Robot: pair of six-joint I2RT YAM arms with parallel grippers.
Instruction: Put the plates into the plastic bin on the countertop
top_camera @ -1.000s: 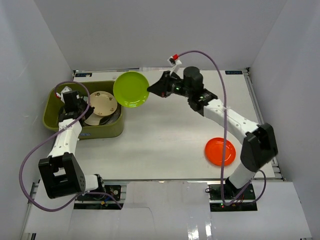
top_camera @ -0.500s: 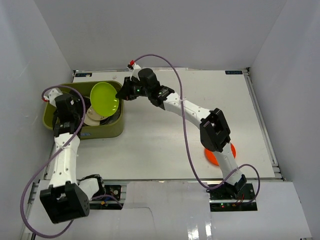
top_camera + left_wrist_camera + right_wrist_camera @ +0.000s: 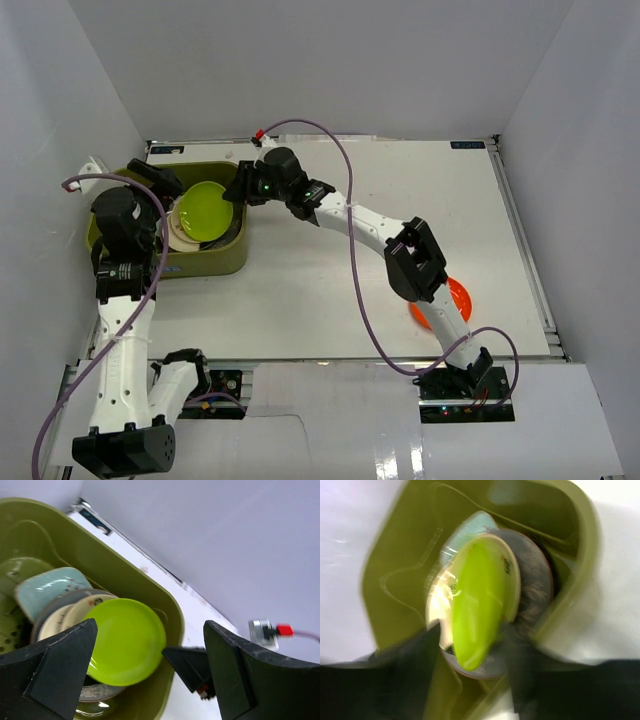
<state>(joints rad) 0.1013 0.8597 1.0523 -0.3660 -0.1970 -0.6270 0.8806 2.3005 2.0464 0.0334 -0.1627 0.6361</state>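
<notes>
Lime plate (image 3: 480,595) lies in bin (image 3: 405,545), btwn R end effector's (image 3: 470,640) parted fingers (view blurry).

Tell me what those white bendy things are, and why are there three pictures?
They are two robot arms bolted to a white table. Each ends in a two-finger pincher called a gripper. One picture looks down from above; the other two come from little cameras on each wrist. On the table sit an olive-green bin with plates stacked inside and one orange plate outside it. The left gripper is wide open and holds nothing. The right gripper is at the rim of the lime green plate, which leans on the stack; its picture is too blurry to tell whether it grips.
</notes>
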